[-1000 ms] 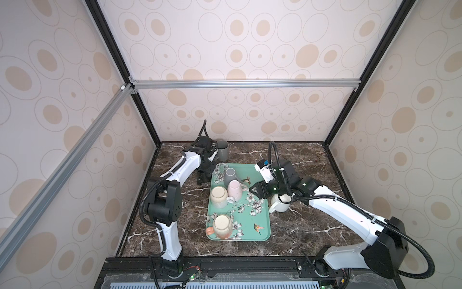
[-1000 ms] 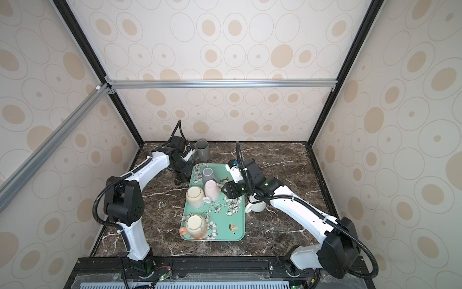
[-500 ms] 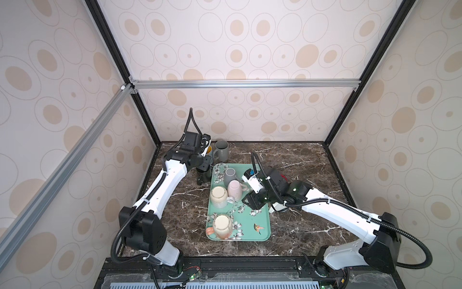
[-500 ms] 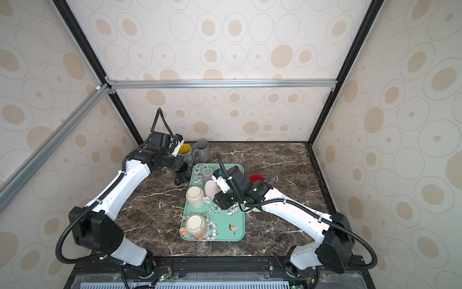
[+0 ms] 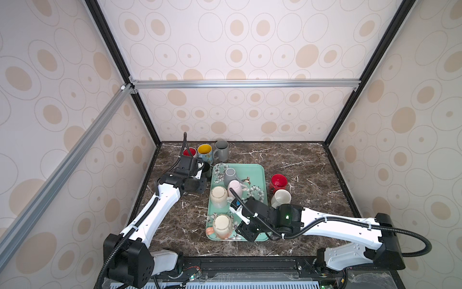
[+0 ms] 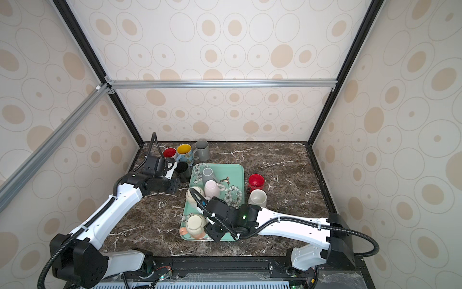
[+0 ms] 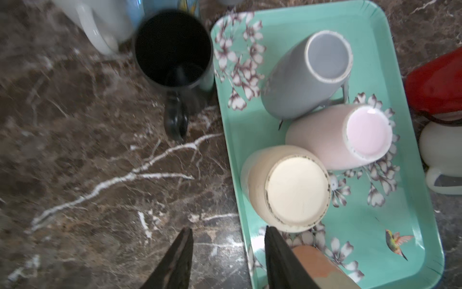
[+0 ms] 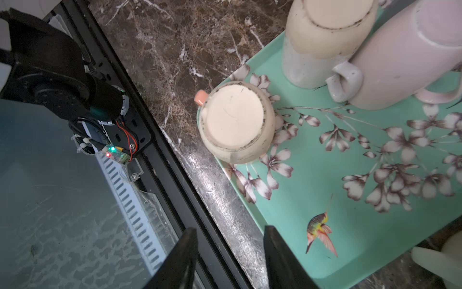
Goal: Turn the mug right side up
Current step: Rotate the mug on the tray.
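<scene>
Several mugs stand upside down on the green floral tray [image 5: 252,170]: a grey mug [image 5: 229,175], a pink mug [image 5: 234,187], a cream mug [image 5: 218,196] and, at the near end, a cream mug with an orange handle [image 5: 222,225] [image 8: 235,122]. My right gripper [image 5: 246,231] [image 8: 230,230] hangs open and empty over the tray's near corner and the table's front edge, just right of that mug. My left gripper [image 5: 200,186] [image 7: 228,232] is open and empty above bare marble left of the tray, near the cream mug [image 7: 295,187].
An upright black mug [image 7: 172,47] stands against the tray's far left corner. Behind it are a red-lined mug [image 5: 189,152], a yellow-lined mug [image 5: 204,150] and a grey mug [image 5: 221,150]. Right of the tray stand a red mug [image 5: 278,182] and a white mug [image 5: 281,197].
My right gripper has left the white mug and swung to the tray's near end. My left gripper has drawn back from the black mug toward the front.
</scene>
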